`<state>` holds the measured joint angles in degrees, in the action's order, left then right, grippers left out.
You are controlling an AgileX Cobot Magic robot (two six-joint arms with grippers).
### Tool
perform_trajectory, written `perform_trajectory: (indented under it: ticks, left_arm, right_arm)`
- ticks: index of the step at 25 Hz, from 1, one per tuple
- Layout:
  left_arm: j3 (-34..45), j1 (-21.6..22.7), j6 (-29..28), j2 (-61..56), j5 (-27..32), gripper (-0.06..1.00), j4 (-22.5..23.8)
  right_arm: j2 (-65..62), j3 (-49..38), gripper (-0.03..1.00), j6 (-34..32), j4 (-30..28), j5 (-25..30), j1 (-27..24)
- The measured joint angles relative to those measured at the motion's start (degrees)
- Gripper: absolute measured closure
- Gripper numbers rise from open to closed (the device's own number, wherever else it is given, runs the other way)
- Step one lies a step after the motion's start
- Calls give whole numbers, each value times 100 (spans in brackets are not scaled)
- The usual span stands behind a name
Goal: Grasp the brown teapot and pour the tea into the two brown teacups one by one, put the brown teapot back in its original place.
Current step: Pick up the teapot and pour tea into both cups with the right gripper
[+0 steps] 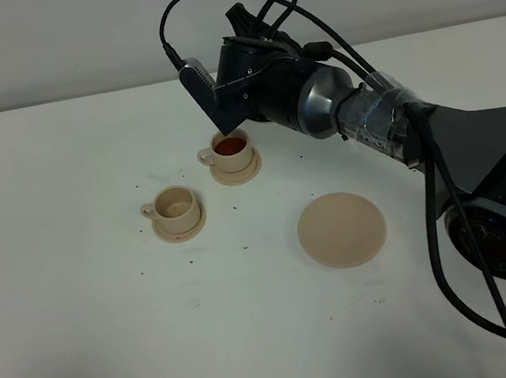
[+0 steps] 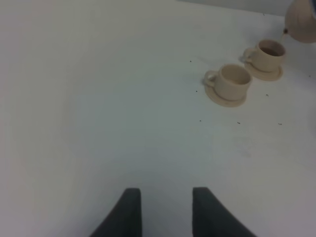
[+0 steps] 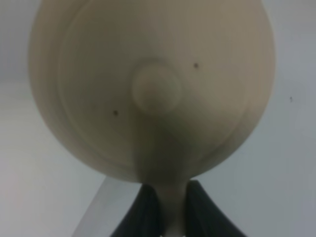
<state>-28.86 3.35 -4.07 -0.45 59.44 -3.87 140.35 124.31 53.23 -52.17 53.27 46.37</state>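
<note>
Two small tan teacups stand on the white counter (image 1: 80,295), each on its own little saucer. Both are to the left of the big flat saucer (image 1: 341,229), a plain round tan disc. The far teacup (image 1: 230,147) is the one nearer to the big flat saucer, and it has red-brown tea in it. The near teacup (image 1: 177,204) is further left of the big flat saucer and looks pale inside.

The right arm (image 1: 385,125) passes behind the big flat saucer and reaches over the far teacup. The right tool (image 3: 170,217) is pinched tight on the thin handle of the brown teapot (image 3: 148,74). The teapot is up in the air, off the big flat saucer, with its spout just above the far teacup. Its lid knob (image 3: 156,89) faces the right wrist camera.

The left tool (image 2: 165,212) has its two fingers a little apart and grips nothing. It is over the white counter, well away from both teacups.
</note>
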Motion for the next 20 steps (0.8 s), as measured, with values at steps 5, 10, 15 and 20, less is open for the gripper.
perform_trajectory:
  ticks: [5, 10, 15, 20]
  left_arm:
    - [0, 0, 0, 0, 0, 67, 0]
    - [0, 0, 0, 0, 0, 67, 0]
    - [0, 0, 0, 0, 0, 67, 0]
    - [0, 0, 0, 0, 0, 67, 0]
  right_arm:
    - [0, 0, 86, 36, 0, -4, 1]
    - [0, 0, 86, 36, 0, -4, 1]
    - [0, 0, 86, 36, 0, -4, 1]
    - [0, 0, 86, 36, 0, -11, 1]
